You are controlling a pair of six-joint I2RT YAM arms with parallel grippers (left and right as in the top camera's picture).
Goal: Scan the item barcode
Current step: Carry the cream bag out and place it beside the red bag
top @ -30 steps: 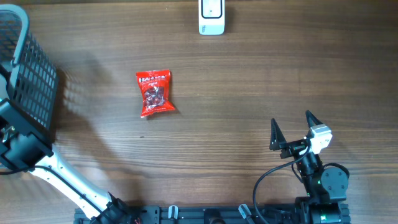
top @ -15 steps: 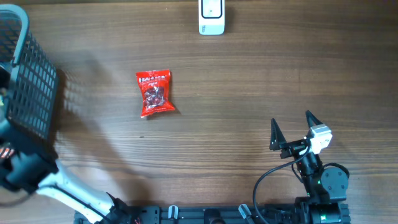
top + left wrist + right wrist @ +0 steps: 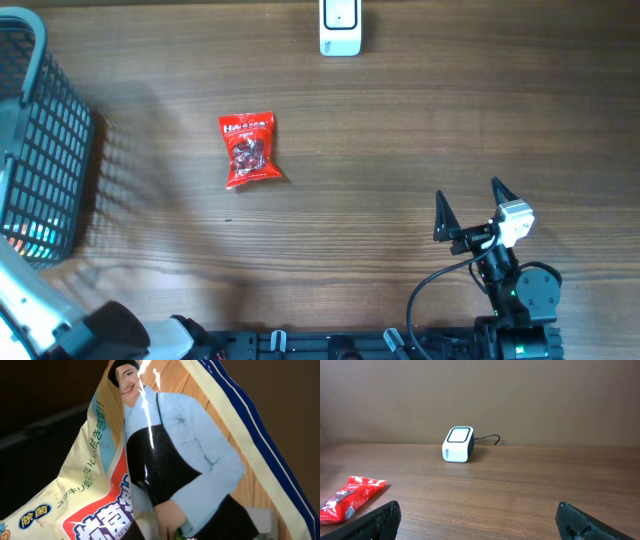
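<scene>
Scan pending: left hand (image 3: 160, 532) closed on printed pouch (image 3: 165, 460), not yet at scanner (image 3: 340, 27); right hand (image 3: 468, 188) wide, empty.

除菌 in blue oval on pale packet (image 3: 170, 460), スッキリ in slanted line, red packet (image 3: 248, 150) lettering unreadable

The right tool (image 3: 467, 190) has two slim black fingers (image 3: 440, 215) that taper to sharp points; seen close from the right wrist, their tips are matt with a ribbed edge. Just behind the tool sits a small white block (image 3: 515, 220) with a grey face. Behind that are rounded black joint housings (image 3: 540, 290), one with a tiny green light. A black cable (image 3: 413, 305) loops back to the black base rail (image 3: 330, 348). The left arm shows a white link (image 3: 25, 300) and a black joint (image 3: 115, 325).
</scene>
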